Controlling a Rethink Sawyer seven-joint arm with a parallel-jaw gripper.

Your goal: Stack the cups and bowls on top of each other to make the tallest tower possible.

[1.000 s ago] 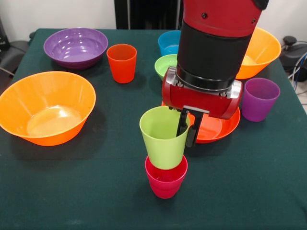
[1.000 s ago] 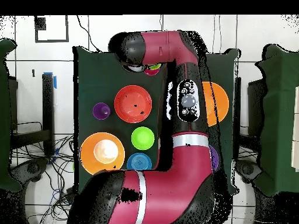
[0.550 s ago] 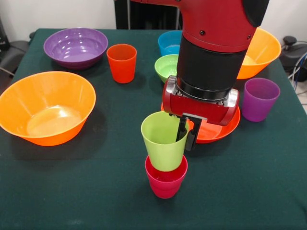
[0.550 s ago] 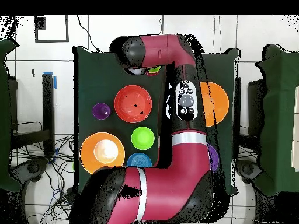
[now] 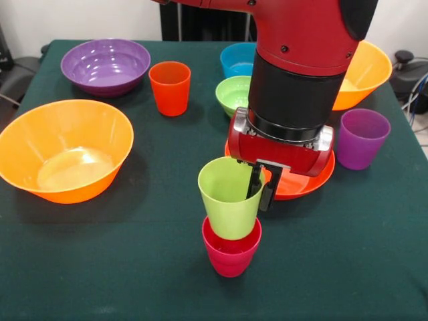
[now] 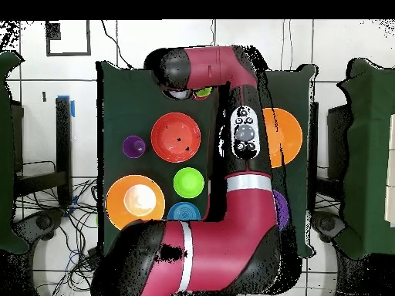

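a red and black arm's pincer [image 5: 259, 189] is clamped on the rim of a lime green cup [image 5: 229, 198], which sits tilted in a crimson cup [image 5: 231, 251] on the green worktop [image 5: 120, 267]. just behind lies a red-orange bowl [image 5: 304, 180]; a purple cup [image 5: 360, 138] stands beside it.

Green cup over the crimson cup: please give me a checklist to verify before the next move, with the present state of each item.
1. Fingers grip the lime green cup at its rim, one inside, one outside: ok.
2. Green cup's base sits inside the crimson cup: ok.
3. Green cup fully seated: not yet.
4. Green cup upright: not ok, slightly tilted.
5. Crimson cup stands upright on the table: ok.
6. Orange-red cup and purple cup stand free for later: ok.
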